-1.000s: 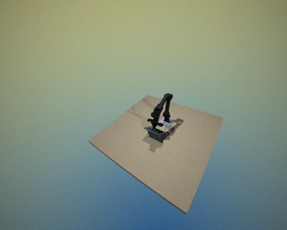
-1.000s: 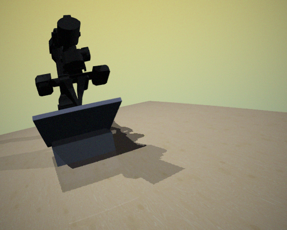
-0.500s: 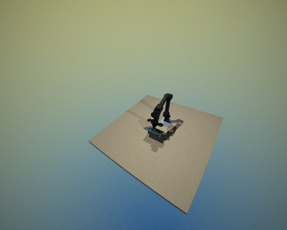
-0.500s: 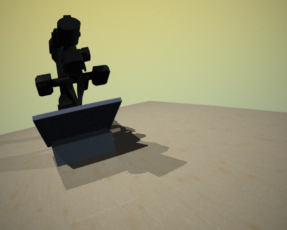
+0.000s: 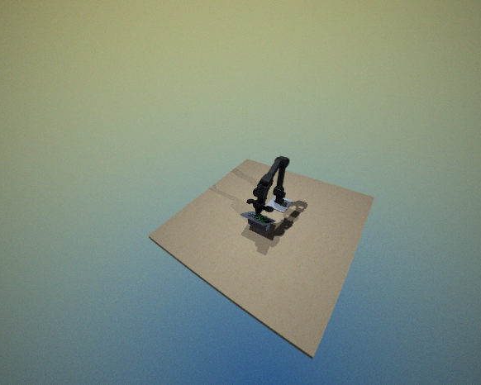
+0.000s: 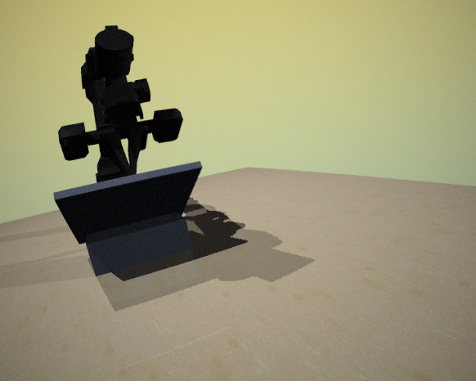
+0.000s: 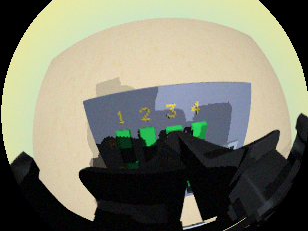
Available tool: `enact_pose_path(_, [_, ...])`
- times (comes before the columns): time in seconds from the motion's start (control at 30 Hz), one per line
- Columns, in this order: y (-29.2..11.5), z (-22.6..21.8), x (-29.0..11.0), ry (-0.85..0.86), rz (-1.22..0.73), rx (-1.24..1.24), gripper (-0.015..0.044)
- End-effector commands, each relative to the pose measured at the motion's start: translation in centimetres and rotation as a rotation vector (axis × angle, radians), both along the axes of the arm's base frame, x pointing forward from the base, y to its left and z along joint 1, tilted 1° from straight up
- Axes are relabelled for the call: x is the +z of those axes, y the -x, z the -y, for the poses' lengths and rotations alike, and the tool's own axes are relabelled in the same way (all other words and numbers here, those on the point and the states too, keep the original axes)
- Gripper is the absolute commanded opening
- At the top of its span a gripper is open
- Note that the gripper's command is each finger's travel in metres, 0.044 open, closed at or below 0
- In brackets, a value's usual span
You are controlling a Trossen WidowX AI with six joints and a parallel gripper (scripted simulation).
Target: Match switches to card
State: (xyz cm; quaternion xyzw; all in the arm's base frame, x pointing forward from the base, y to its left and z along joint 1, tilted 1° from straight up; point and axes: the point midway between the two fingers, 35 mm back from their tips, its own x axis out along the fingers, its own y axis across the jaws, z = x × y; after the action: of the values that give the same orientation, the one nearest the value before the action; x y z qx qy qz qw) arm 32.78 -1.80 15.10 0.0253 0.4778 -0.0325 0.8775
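Plainly, panel: a grey-blue slab (image 6: 127,204) propped on a tilted stand on the tabletop (image 6: 333,266), directly in front of the arm; in the top view it lies just below the wrist (image 5: 257,218).
Switches: a far row under yellow numbers 1 to 4 shows green rocker halves (image 7: 162,135) in the wrist view; a nearer row is mostly hidden behind the end effector, so I cannot tell its state.
Card: a paler patch at the panel's right edge (image 7: 232,144) may be it, but the squares are too small and shadowed to read.
End effector: fingers pressed together with nothing between them (image 7: 174,148), low over the panel near the switches numbered 2 and 3; whether the tip touches a rocker cannot be told.
Handling, judged: the rockers look like small, stiff, hard plastic parts that pivot, not things to pick up. No grasp is called for; the closed fingertips serve as a blunt pusher.
Where to press: on the raised end of one rocker, near its outer edge and away from the pivot, pushing square to the sloped panel face.
Risk, judged: smooth halves sit close together, so a tip landing off-centre could slide onto a neighbour and flip a switch that should stay.
Panel itself: looks rigid and unlikely to shift under a light press.
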Motion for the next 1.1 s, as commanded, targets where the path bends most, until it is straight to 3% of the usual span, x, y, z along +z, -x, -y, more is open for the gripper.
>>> enact_pose_path(0.0, [0.0, 0.0, -0.1, 0.0, -0.001, 0.005, 0.0])
enact_pose_path(0.97, [-0.2, 0.0, -0.5, 0.0, -0.001, 0.005, 0.0])
enact_pose_path(1.07, [1.0, -0.1, 1.7, 0.001, 0.009, 0.002, 0.0])
